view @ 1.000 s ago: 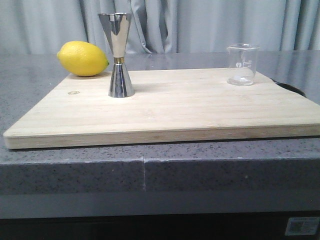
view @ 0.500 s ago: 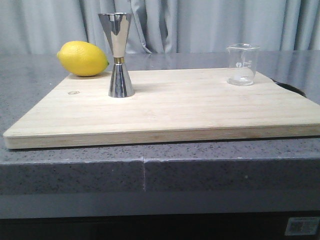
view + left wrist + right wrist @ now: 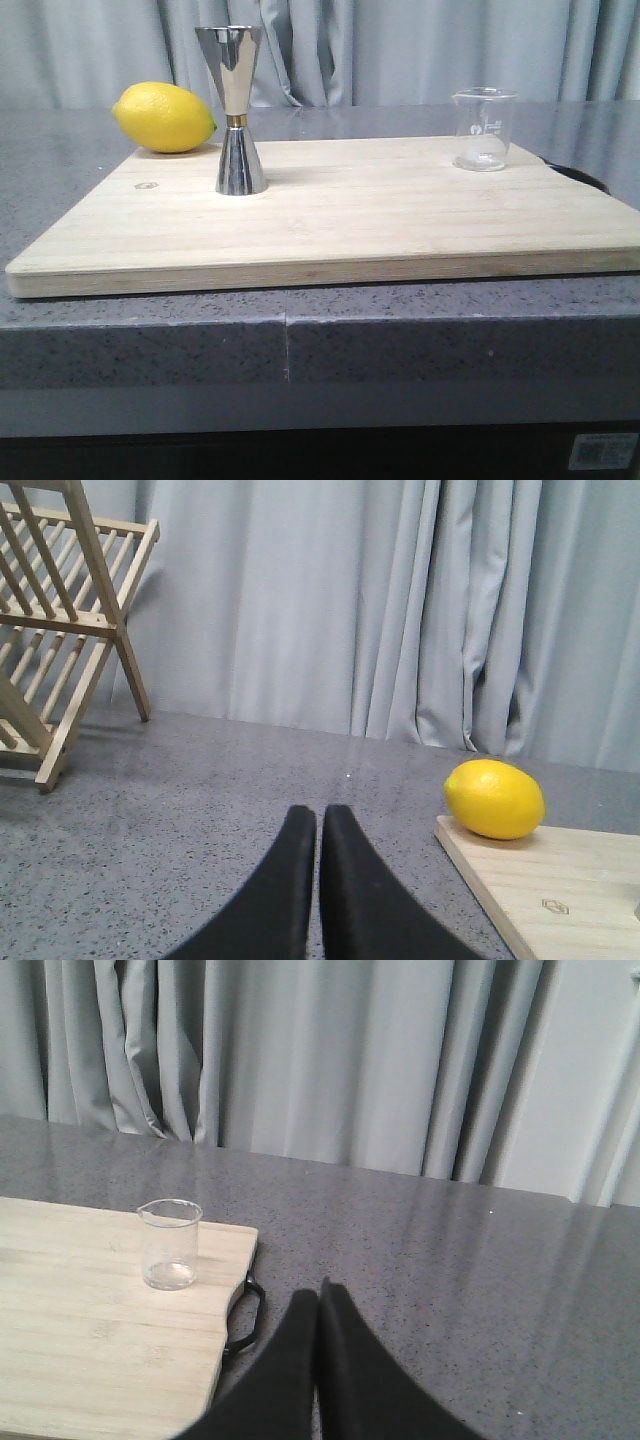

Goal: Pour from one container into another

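On the wooden cutting board (image 3: pixel 340 215) I see the steel jigger (image 3: pixel 238 110) upright toward the far left and the glass beaker (image 3: pixel 484 128) upright near the far right corner, the two well apart. I see a lemon (image 3: pixel 164 117) on the board's far left corner. My left gripper (image 3: pixel 320 825) has its fingers pressed together over the bare counter, holding nothing. My right gripper (image 3: pixel 318 1300) is likewise closed and empty, off the board's handle end, with the beaker apart from it.
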`<state>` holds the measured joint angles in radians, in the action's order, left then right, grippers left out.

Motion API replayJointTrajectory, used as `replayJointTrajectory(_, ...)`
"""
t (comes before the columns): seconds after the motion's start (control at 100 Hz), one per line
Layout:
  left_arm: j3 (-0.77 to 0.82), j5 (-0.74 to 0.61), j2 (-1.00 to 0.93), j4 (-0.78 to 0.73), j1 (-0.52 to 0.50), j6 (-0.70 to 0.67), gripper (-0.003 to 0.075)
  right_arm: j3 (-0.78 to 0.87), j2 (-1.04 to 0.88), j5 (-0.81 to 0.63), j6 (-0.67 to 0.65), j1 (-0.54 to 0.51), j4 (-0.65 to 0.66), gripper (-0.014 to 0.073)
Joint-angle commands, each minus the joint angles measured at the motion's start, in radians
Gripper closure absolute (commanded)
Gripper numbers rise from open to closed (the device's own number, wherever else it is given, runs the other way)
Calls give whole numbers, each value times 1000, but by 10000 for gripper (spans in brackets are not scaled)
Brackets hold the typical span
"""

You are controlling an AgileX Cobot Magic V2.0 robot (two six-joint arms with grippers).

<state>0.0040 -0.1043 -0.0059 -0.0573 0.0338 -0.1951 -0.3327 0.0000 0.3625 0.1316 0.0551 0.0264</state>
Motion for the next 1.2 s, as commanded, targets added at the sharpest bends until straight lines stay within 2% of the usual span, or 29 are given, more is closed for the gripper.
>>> replayJointTrajectory(0.0,28,-74,-22,0,8,-10,739,-5,16,-116,-2,-6,0,652)
replayJointTrajectory(0.17,28,-74,-22,0,8,-10,739,32,16,-147,-2,-6,11,652)
replayJointTrajectory(0.48,28,-74,-22,0,8,-10,738,189,7,-363,-2,-6,-20,652)
replayJointTrajectory(0.8,28,-74,-22,0,8,-10,739,305,-28,-411,-42,-6,-55,652)
replayJointTrajectory(0.95,28,-74,-22,0,8,-10,739,356,-28,-494,-48,-6,-57,652)
replayJointTrajectory(1.19,28,-74,-22,0,8,-10,739,354,-28,-472,-48,-6,-63,652)
